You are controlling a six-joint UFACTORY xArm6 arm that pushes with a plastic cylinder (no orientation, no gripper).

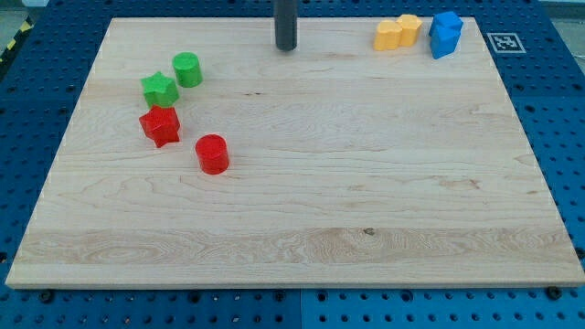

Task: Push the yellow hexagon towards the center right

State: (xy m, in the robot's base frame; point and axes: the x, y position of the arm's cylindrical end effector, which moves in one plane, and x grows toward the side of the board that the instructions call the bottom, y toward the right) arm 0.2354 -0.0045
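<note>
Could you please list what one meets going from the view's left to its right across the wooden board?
Green star block → red star block → green cylinder block → red cylinder block → my tip → yellow blocks → blue blocks.

Wooden board carries green blocks, red blocks, yellow blocks, blue blocks.

The only part of the arm in sight is a straight dark rod, charcoal to near-black, round in section and even in width; a faint paler sheen runs down its length; my tip ends blunt and flat; no cables, screws or markings show.
</note>
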